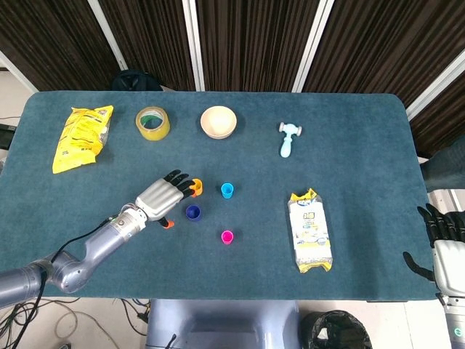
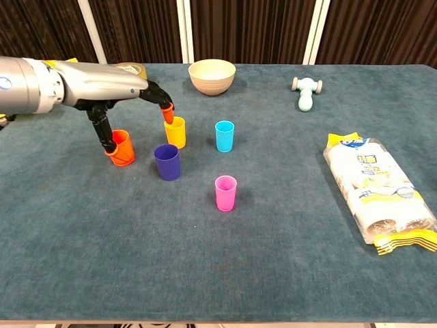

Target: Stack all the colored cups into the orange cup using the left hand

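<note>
Several small cups stand mid-table: orange cup (image 2: 123, 149), yellow cup (image 2: 175, 132), dark blue cup (image 2: 166, 162), cyan cup (image 2: 224, 136) and pink cup (image 2: 226, 193). My left hand (image 2: 113, 92) hovers over the orange cup with its fingers spread and nothing in it. Its thumb reaches down to the orange cup's left side, and one fingertip (image 2: 167, 113) hangs just above the yellow cup's rim. In the head view the left hand (image 1: 163, 198) hides the orange cup. My right hand (image 1: 443, 243) stays at the table's near right corner, fingers apart and holding nothing.
A yellow snack bag (image 1: 81, 137), a tape roll (image 1: 152, 122), a beige bowl (image 1: 219, 121) and a pale toy hammer (image 1: 288, 137) lie along the far side. A white packet (image 1: 310, 231) lies to the right of the cups.
</note>
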Tool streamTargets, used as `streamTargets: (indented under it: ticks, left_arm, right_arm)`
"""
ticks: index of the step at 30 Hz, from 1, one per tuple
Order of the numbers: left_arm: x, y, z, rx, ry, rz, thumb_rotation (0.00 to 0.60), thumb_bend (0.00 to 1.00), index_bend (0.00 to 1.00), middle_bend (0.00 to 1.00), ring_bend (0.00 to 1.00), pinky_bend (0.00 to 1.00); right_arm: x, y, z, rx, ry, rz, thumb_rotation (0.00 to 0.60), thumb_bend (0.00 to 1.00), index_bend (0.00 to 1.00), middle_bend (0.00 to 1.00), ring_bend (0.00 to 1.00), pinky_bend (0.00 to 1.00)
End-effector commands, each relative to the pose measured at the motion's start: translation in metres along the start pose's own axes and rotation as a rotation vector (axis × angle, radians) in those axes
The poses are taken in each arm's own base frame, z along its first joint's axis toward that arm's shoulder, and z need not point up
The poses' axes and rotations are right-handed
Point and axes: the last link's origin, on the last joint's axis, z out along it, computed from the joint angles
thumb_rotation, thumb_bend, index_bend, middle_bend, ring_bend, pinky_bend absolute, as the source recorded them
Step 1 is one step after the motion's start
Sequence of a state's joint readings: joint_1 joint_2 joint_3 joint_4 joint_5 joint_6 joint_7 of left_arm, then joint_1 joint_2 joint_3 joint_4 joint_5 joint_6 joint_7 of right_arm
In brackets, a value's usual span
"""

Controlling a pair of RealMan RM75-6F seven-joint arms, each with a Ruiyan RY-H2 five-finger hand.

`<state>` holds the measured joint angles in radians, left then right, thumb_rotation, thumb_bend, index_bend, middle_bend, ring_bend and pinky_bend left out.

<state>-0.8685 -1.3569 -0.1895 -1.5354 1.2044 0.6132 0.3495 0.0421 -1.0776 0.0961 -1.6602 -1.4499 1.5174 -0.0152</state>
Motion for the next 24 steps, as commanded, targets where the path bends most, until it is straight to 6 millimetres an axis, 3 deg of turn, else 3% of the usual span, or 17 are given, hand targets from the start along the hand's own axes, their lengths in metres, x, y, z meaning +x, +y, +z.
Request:
streamTargets:
  ticks: [1,24]
  left_arm:
    - [-0.003,0.003,0.006,-0.001,0.002,0.011,0.6,0.11,0.29,0.12,0.0,0.0]
    - [-0.012,0.02,0.023,-0.027,0.05,0.076,0.6,0.15,0.42,0.12,0.0,0.0]
  right_arm:
    - [0.0,0.0,0.0,-0.003,0.001,0.001,0.6,0.32,0.09,0.08,0.12,0.04]
    - [0.0,0.003,0.001,-0.025,0.003,0.011,0.6,0.32,0.09,0.08,0.12,0.04]
